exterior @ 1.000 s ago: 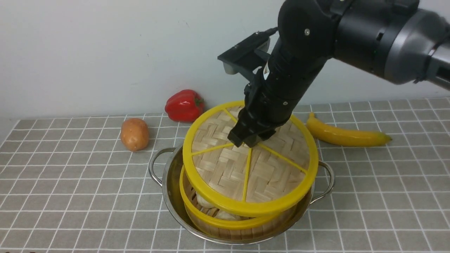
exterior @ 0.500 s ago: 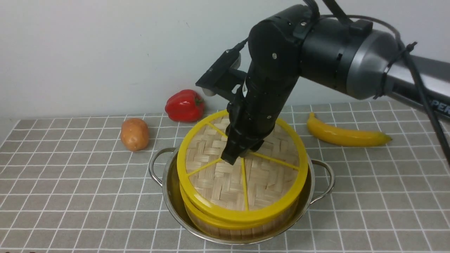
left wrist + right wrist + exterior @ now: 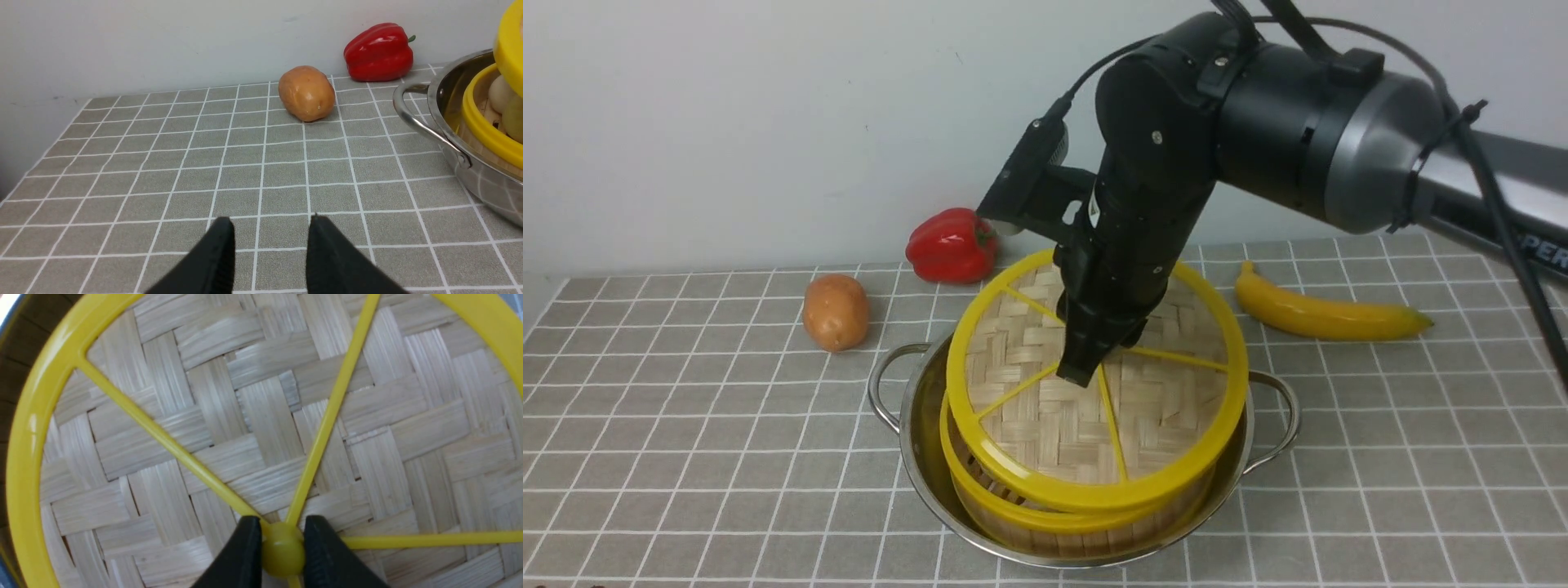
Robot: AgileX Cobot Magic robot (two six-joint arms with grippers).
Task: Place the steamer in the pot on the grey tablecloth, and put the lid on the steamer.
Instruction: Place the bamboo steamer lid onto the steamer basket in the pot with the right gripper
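The steamer sits inside the shiny pot on the grey tablecloth. The woven lid lies tilted over the steamer, its left side lifted so a gap shows the slats. My right gripper points down at the lid's centre. In the right wrist view this gripper is shut on the yellow hub. My left gripper hangs open over bare cloth, left of the pot, with nothing between its fingers. Pale dumplings show under the lid's rim.
A potato and a red pepper lie behind the pot to the left. A banana lies at the back right. A white wall runs along the cloth's far edge.
My right arm has come down and leftward with the lid, lowering it onto the steamer. In the last half second the lid tipped, its left side rising again.
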